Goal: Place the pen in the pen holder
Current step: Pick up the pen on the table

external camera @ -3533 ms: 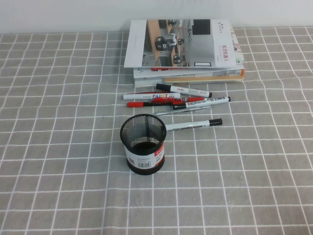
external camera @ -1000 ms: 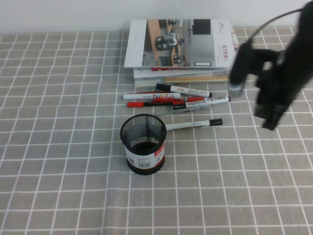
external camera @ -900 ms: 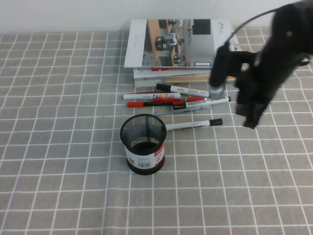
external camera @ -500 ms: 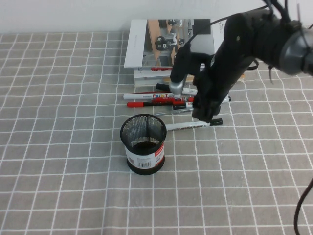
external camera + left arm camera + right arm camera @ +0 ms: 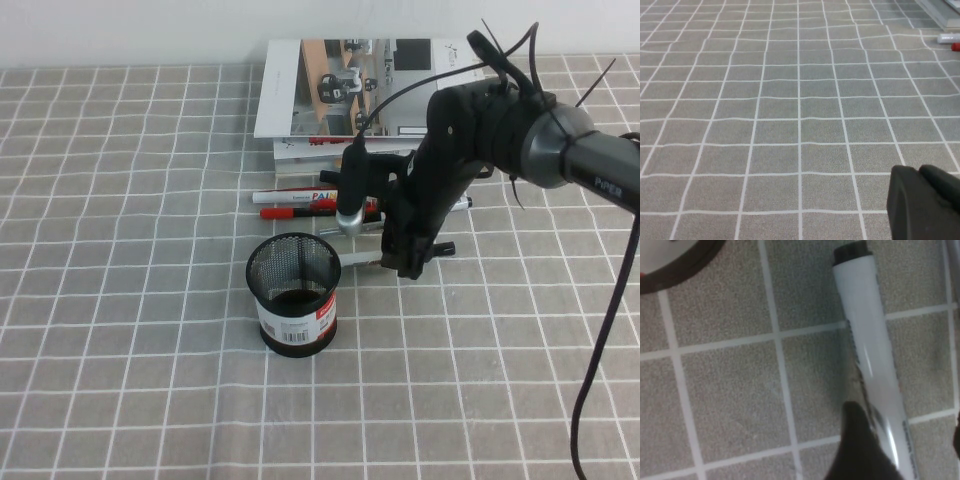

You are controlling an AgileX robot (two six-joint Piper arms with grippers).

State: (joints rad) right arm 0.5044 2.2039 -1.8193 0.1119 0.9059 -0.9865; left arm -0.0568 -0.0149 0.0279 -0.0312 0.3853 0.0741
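The pen [image 5: 364, 259], silver-grey with a black cap, lies on the checked cloth just right of the pen holder [image 5: 293, 295], a black mesh cup with a white label band. My right gripper [image 5: 406, 262] is down over the pen's middle. In the right wrist view the pen's barrel [image 5: 869, 347] runs between my open fingers [image 5: 859, 452], one on each side, and the right gripper [image 5: 907, 446] is not closed on it. The holder's base [image 5: 670, 262] shows at a corner. My left gripper [image 5: 926, 202] is shut and empty, low over bare cloth, outside the high view.
Several other pens lie in a row behind the pen, among them a red pen [image 5: 297, 212] and a white marker [image 5: 288, 197]. A stack of books [image 5: 370, 100] sits at the back by the wall.
My right arm came in from the right, swung left across the books and pens, and dropped onto the silver-grey pen. Pens and holder have not moved.
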